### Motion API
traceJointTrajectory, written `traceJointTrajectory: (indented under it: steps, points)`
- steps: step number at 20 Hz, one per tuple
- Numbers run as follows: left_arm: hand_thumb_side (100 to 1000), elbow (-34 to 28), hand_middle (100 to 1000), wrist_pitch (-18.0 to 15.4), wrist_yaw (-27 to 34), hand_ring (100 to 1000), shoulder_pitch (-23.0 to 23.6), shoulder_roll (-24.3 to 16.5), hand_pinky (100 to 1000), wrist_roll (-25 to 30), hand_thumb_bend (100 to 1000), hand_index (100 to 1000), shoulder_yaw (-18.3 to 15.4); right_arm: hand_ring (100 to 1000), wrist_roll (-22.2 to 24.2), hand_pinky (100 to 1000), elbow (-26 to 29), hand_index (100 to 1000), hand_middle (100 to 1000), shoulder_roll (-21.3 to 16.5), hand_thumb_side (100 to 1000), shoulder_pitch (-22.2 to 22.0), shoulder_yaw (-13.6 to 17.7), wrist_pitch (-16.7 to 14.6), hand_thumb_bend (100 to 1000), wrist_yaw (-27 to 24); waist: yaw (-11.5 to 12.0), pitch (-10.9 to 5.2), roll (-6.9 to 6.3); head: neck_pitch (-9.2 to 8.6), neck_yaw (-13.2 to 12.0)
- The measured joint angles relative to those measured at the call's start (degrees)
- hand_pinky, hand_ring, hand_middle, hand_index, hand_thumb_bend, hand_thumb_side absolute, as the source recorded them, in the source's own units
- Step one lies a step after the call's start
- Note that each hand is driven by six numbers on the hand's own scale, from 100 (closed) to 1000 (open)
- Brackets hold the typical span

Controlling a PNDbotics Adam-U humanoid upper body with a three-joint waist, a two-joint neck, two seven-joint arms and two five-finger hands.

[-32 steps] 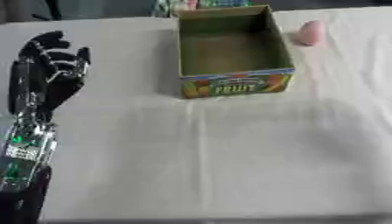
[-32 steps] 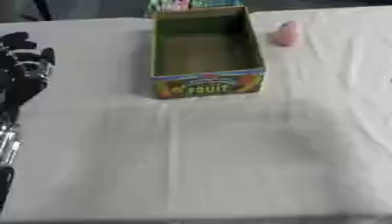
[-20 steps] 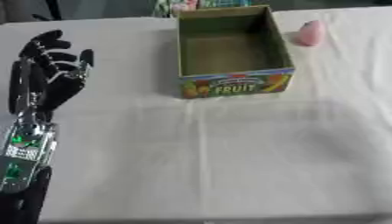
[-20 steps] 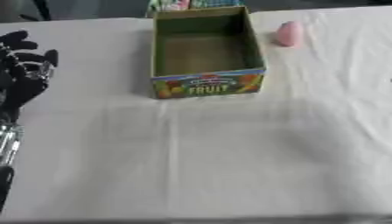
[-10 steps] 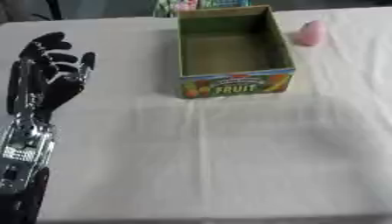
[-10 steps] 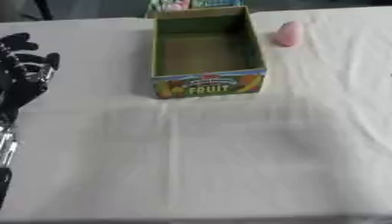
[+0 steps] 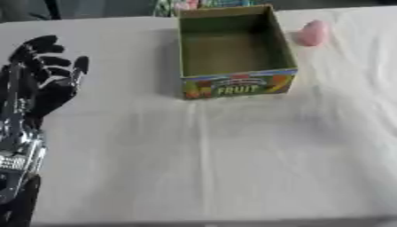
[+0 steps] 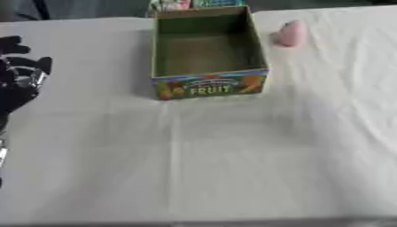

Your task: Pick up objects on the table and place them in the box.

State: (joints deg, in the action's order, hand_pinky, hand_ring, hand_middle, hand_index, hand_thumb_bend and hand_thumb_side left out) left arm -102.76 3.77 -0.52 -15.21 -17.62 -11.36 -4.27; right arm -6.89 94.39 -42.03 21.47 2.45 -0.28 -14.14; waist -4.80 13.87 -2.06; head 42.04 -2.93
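Step in hand: pick-up not yet begun. Nothing is held, and the box appears empty.

Item 1, left hand (image 7: 43, 77). Black, at the left edge above the surface (image 7: 232, 168), well apart from the box. Fingers half curled, tips pointing to the right; they hold nothing. Right hand: in no view.

Item 2, box (image 7: 232, 88). Open-topped cardboard carton, far centre of the surface. Green-brown inner walls and floor; near face printed with coloured fruit and the word "FRUIT". Stands upright, opening unobstructed.

Item 3, pink object (image 7: 312, 33). The 1 loose thing visible on the surface. Small, rounded, pale pink, narrowing towards its far end; finer detail cannot be made out. Lies just beside the box's right wall, near its far right corner, apparently not touching it.

Next move, as judged: the left hand would have to cross over or round the box to reach the pink object, so the unseen right hand looks better placed. Fingers must close round the object, lift it, and carry it a short way left over the box rim.

Item 4, colourful packaging (image 7: 186, 5). Beyond the box's far edge, partly visible; not identifiable.
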Motion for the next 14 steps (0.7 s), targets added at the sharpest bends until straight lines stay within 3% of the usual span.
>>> traceJointTrajectory:
  steps: [8, 14]
  points:
    - [100, -0.6, 615, 0.0, 0.2, 586, -0.5, 0.2, 552, 1.0, 447, 758, 1.1, 765, 2.4, 676, -7.8, 863, 727, -4.2, 330, 6.3, -1.2, -0.6, 129, 4.5, 2.1, 0.25, 0.05, -0.32, 2.6]
    - [100, -0.8, 616, 0.0, 0.5, 587, -1.0, 0.5, 552, 2.0, 447, 758, 2.0, 777, 4.6, 687, -14.9, 868, 739, -5.1, 343, 11.5, -2.3, -1.6, 129, 9.8, 3.8, 0.3, 0.15, -0.33, 5.0]
